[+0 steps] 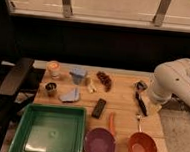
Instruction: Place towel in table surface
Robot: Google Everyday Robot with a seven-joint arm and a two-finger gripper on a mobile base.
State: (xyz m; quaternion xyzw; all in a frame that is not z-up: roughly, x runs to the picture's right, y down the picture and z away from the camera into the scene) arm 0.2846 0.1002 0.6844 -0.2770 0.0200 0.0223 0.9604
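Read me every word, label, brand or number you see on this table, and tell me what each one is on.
No text here can be read.
Small dark flat object: any markings are too blurred to read.
Cup: no legible label.
Green tray: no text visible.
Gripper, over the right side of the table surface: no legible marking.

On the worktop (124,93) the towel (70,95) lies just behind the tray (81,135), left of the remote (99,108), the claw (141,102) over the right side.
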